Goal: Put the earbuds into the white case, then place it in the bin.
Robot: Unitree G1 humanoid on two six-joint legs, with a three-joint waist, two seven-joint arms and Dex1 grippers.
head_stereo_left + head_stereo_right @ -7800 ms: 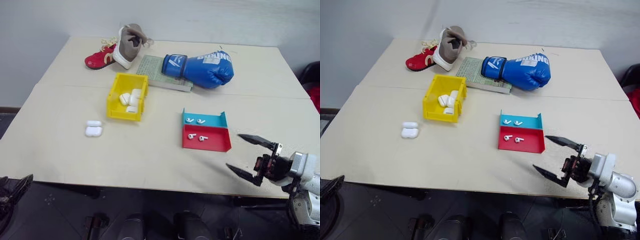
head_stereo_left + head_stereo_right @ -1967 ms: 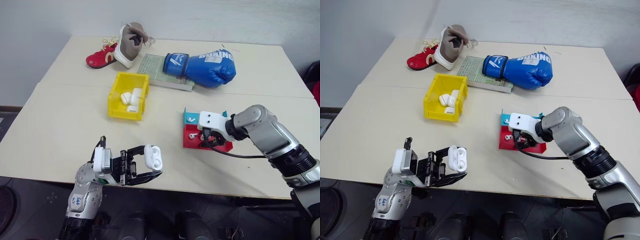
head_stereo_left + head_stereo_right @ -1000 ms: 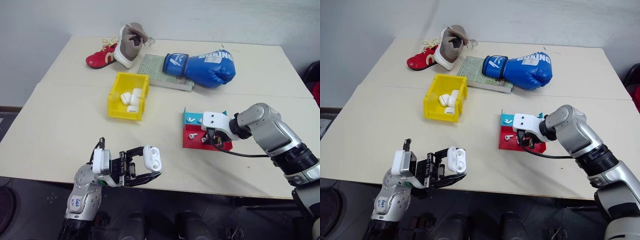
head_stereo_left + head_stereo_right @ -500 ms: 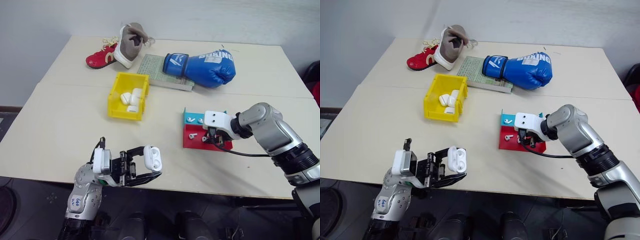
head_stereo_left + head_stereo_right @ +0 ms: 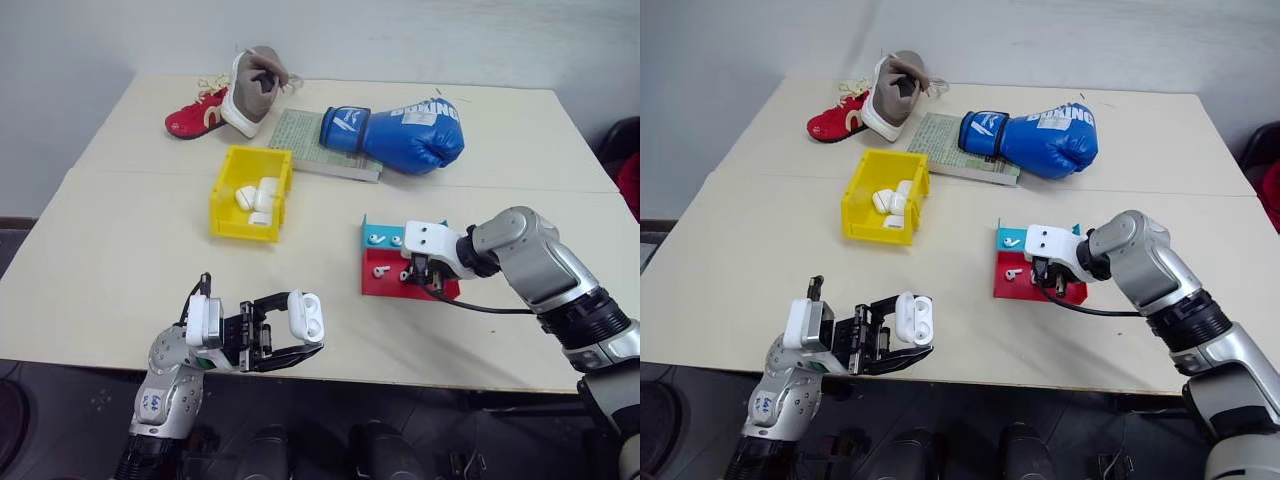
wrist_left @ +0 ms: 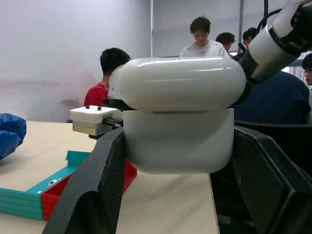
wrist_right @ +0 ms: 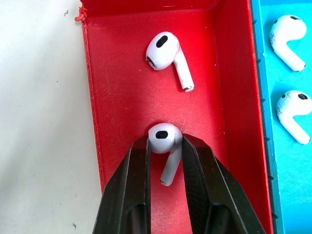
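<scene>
Pale and broad, the desk (image 5: 130, 240) carries a red shoe (image 5: 196, 115), a blue boxing glove (image 5: 405, 128) lying on a book (image 5: 300, 140), the yellow bin (image 5: 250, 193) with white cases in it, and a teal-and-red tray (image 5: 385, 285). Near the front edge the left tool (image 5: 290, 335) is clamped on the white case (image 5: 306, 317), lid open. Over the tray's red half, the right tool (image 7: 165, 146) has its fingers narrowed around one of the earbuds (image 7: 165, 144), another lying close beside it and two more in the teal half.

White earbuds (image 7: 164, 138), yellow bin (image 5: 228, 209), blue glove (image 5: 400, 126)
</scene>
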